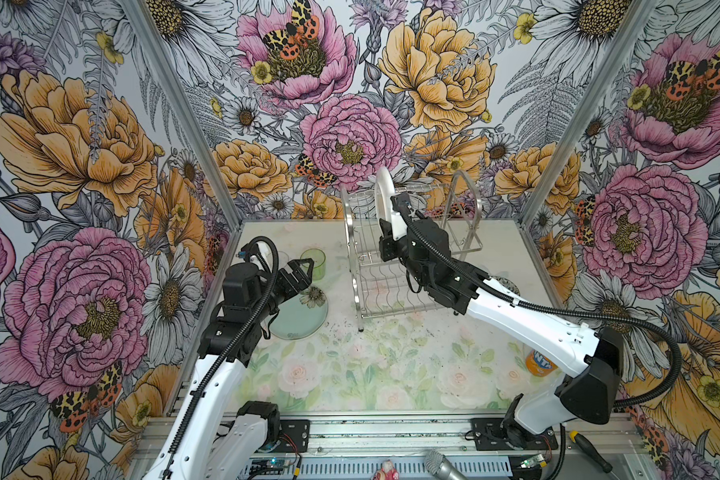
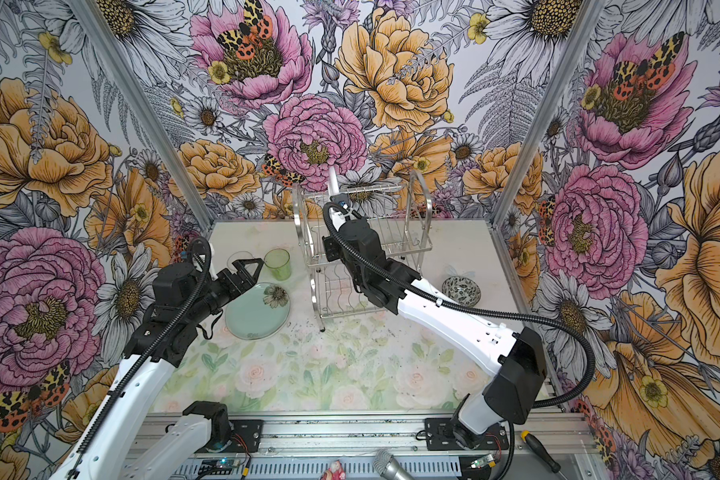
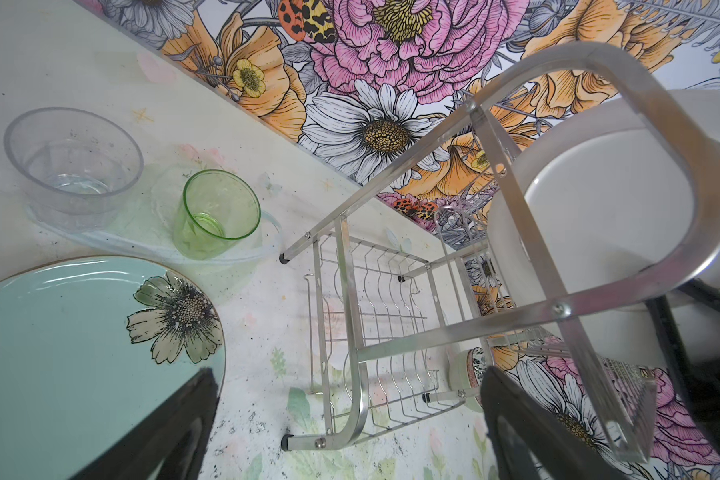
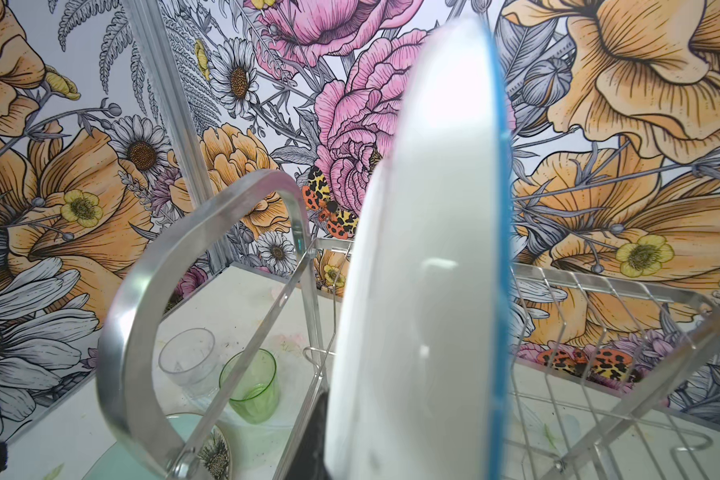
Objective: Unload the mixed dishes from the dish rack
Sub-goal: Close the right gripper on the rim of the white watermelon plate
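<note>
The dish rack [image 1: 468,195] [image 2: 420,199] [image 3: 350,332] [image 4: 142,270] stands at the back of the table. On its upper shelf a white plate [image 1: 381,195] [image 2: 332,180] [image 3: 599,216] [image 4: 425,249] with a blue rim stands on edge. My right gripper [image 1: 385,237] [image 2: 329,245] [image 4: 391,449] is shut on the plate's lower edge. My left gripper [image 1: 304,270] [image 2: 250,268] [image 3: 350,440] hangs open over the table left of the rack, holding nothing. Under it lies the pale aqua plate [image 1: 298,320] [image 2: 254,313] [image 3: 59,332]. Behind that plate stand a green tumbler [image 1: 314,264] [image 2: 278,264] [image 3: 217,216] [image 4: 252,386] and a clear tumbler [image 2: 238,259] [image 3: 75,166] [image 4: 188,361].
A black-white patterned bowl [image 2: 461,291] sits on the table right of the rack, under my right arm. The same bowl [image 3: 468,368] shows beyond the rack's lower tier. An orange drink can [image 1: 539,361] lies at the front right. Flowered walls close in the back and sides.
</note>
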`<state>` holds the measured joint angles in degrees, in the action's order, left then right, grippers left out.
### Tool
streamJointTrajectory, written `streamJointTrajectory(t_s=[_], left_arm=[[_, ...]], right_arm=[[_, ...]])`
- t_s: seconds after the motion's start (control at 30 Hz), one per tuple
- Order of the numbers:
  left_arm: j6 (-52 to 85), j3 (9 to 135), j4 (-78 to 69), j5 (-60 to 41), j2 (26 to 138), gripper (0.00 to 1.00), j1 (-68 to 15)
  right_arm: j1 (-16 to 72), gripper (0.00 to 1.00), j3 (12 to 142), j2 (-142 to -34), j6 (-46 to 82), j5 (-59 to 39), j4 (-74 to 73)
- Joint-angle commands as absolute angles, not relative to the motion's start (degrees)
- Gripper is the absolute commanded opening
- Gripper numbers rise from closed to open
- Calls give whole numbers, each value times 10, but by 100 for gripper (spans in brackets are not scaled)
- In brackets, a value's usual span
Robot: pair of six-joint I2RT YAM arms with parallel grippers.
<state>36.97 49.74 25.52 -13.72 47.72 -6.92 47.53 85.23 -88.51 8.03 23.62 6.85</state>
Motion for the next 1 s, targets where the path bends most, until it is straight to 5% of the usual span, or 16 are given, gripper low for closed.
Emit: streamJointTrajectory(t_s=[0.0,0.37,0.73,0.97], left_arm=[[355,489,257,-148,466,99,-63],[351,487,260,-152,469,99,-54],[344,493,279,-152,461,99,-46],[348,497,277,-158,461,99,-45]], right_arm=[[470,12,875,-906,83,243,54],[464,0,910,-951,87,279,55],[435,0,931,-974,83,312,56],[425,0,928,-953,67,251,55]])
